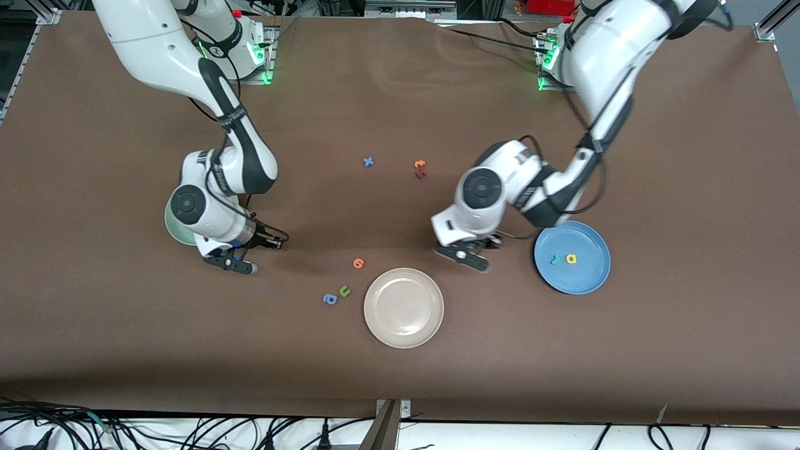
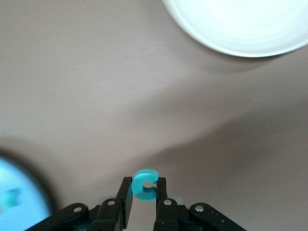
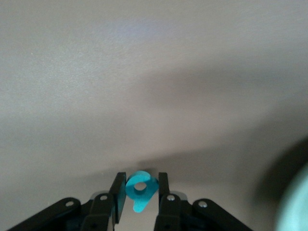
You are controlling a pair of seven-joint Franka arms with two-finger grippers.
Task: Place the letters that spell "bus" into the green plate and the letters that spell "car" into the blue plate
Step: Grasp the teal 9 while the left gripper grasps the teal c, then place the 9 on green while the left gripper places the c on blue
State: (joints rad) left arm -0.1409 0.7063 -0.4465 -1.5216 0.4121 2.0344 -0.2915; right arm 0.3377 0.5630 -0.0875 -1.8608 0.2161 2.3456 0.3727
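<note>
1. Left arm: reaches down from its base at the counter's edge where both bases stand, elbow bent, wrist low over the counter.
2. Left hand point(image 2: 143, 199): pointing downward, its two black fingers point(image 2: 126, 202) closed on a teal "c" point(image 2: 144, 184), which sits pinched between the pads.
3. Right arm: descends from its own base at the same edge, forearm sloping toward the counter, wrist turned downward.
4. Right hand point(image 3: 140, 202): low over the counter, fingers point(image 3: 118, 199) closed on a teal "b" point(image 3: 140, 189) held between the pads.
</note>
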